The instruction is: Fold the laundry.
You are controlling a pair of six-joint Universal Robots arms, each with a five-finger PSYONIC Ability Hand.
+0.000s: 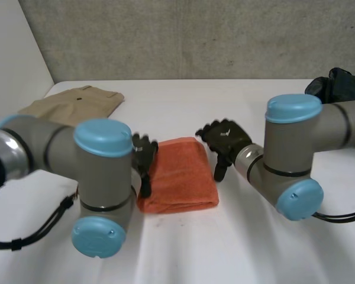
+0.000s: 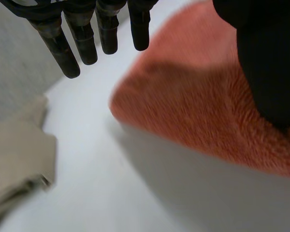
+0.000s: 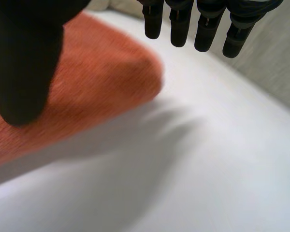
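In the head view a folded orange terry towel (image 1: 178,174) lies flat near the middle of the white table (image 1: 236,248), between the two hands. It is a thick rectangle. Its long axis appears to run from the near side of the table towards the far side, with a rounded, bulky edge facing the camera. The left hand (image 1: 144,152) sits at the towel's left edge and the right hand (image 1: 228,137) hangs near its far right corner. A flat tan garment (image 1: 77,103) lies well apart at the far left. A dark bundled cloth (image 1: 338,86) sits at the far right corner.

In the left wrist view the left hand (image 2: 84,43) has its fingers straight and spread above bare table, just beside the towel's corner. Its thumb (image 2: 266,63) is over the orange pile (image 2: 198,111). Fingers and thumb stand wide apart and grasp nothing. The tan garment (image 2: 14,164) lies beyond the fingertips, apart from the towel.

In the right wrist view the right hand (image 3: 180,26) likewise has straight fingers parted from the thumb (image 3: 24,72), holding nothing. The thumb hovers over the towel (image 3: 101,87), whose rounded corner points towards the fingers. The fingertips are over white table (image 3: 208,169) beside that corner.
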